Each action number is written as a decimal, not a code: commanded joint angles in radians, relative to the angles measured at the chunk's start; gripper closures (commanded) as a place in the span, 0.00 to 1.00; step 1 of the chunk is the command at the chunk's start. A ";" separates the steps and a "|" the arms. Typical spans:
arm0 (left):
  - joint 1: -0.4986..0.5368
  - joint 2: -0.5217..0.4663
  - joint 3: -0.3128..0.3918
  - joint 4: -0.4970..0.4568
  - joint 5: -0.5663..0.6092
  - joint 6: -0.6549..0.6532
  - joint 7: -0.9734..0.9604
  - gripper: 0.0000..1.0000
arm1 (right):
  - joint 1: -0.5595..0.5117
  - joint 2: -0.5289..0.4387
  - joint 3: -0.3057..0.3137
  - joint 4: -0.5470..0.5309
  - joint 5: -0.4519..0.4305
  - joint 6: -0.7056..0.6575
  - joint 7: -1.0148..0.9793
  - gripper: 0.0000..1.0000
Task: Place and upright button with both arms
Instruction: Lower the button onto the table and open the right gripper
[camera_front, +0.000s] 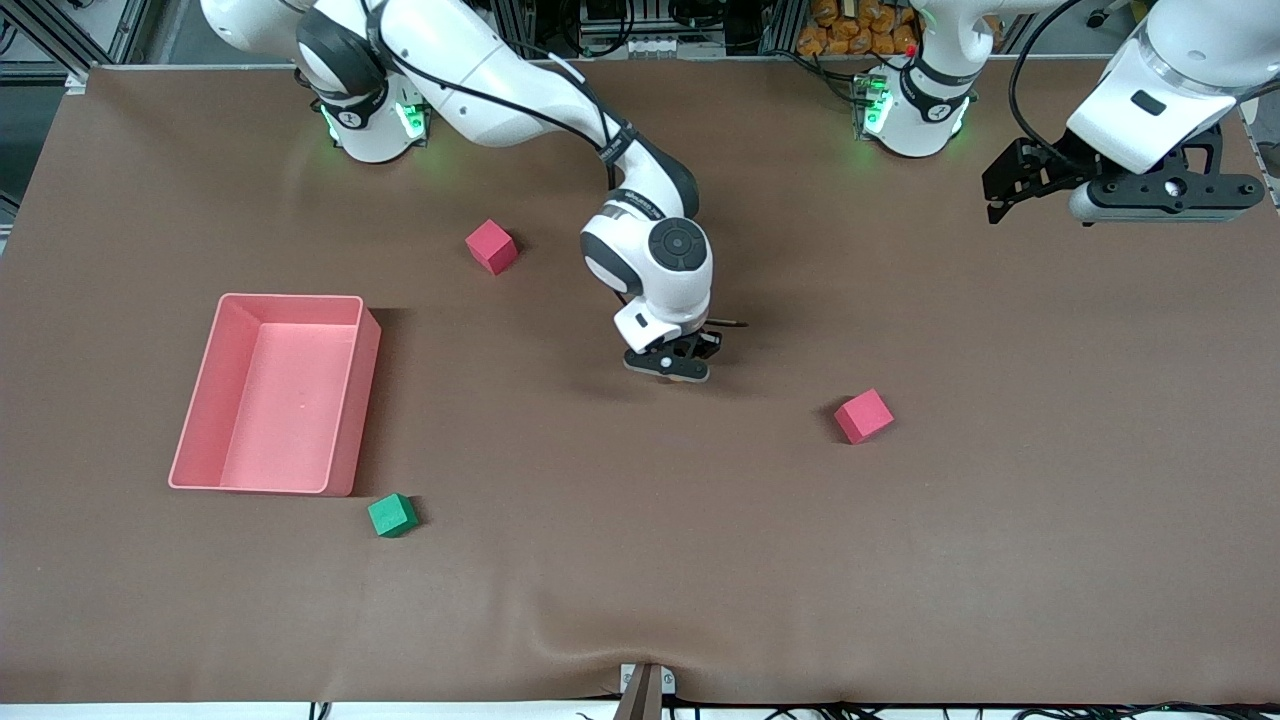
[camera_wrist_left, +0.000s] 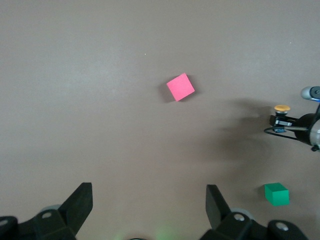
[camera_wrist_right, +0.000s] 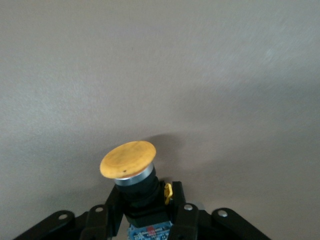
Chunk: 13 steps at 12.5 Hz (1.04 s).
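Observation:
My right gripper (camera_front: 682, 368) is low over the middle of the table, shut on the button (camera_front: 686, 378). In the right wrist view the fingers (camera_wrist_right: 182, 215) clamp its black body, and its round orange cap (camera_wrist_right: 127, 159) points sideways, tilted. The left wrist view shows the button (camera_wrist_left: 282, 108) small at its edge, in the right gripper. My left gripper (camera_front: 996, 200) hangs open and empty high over the left arm's end of the table; its fingertips (camera_wrist_left: 216, 200) stand wide apart over bare cloth.
A pink tray (camera_front: 366, 400) stands toward the right arm's end. One pink cube (camera_front: 491, 246) lies near the right arm's base. Another pink cube (camera_front: 864, 415) (camera_wrist_left: 180, 87) lies beside the right gripper. A green cube (camera_front: 392, 515) (camera_wrist_left: 276, 194) lies by the tray's near corner.

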 joint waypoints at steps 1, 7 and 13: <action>-0.005 0.008 -0.011 0.001 0.021 -0.012 0.010 0.00 | 0.010 0.008 -0.010 0.049 -0.024 -0.022 0.036 0.00; -0.024 0.078 -0.052 0.000 0.022 -0.012 0.010 0.00 | -0.113 -0.169 -0.008 0.034 -0.021 -0.197 -0.072 0.00; -0.044 0.250 -0.092 0.007 0.022 0.057 0.003 0.00 | -0.347 -0.540 0.001 -0.335 -0.013 -0.242 -0.558 0.00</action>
